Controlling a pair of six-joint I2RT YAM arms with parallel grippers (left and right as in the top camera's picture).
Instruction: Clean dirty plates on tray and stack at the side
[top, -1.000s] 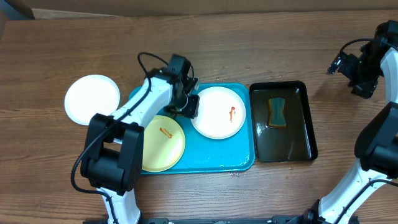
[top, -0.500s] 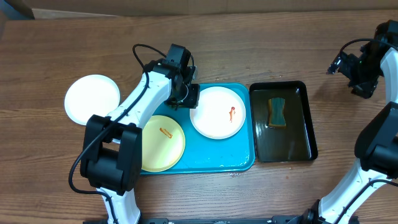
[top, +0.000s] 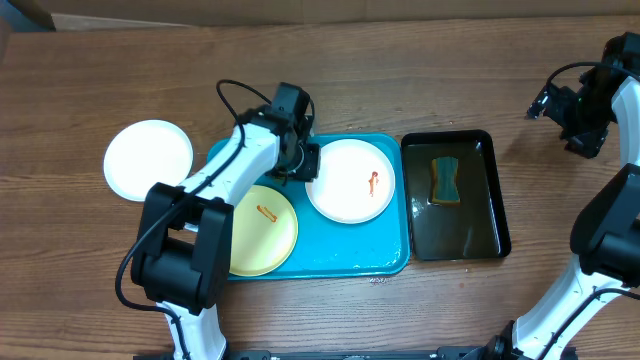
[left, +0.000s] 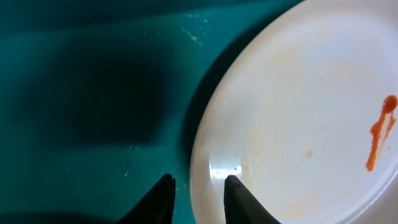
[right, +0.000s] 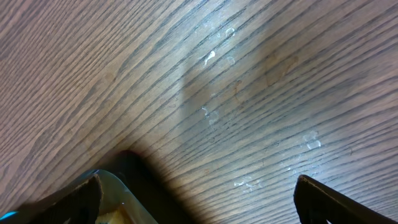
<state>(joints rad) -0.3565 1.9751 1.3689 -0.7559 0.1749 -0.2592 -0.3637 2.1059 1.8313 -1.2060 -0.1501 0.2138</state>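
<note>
Shifted a little toward the tray's far edge since a second ago, the left pincer (top: 306, 162) has drawn its jaws narrower. They straddle the left rim of the smeared white plate (top: 352, 180), but I cannot tell whether they pinch it. Three plates in all: that one and one yellow-green plate (top: 262, 228), orange-streaked, lie on the single turquoise tray (top: 385, 255). One plain white plate (top: 149, 160) sits on the counter (top: 350, 60) just left of it. One black tray (top: 490, 235) holds one sponge (top: 446, 180). The right pincer (right: 198, 180) hangs wide open over the counter.
</note>
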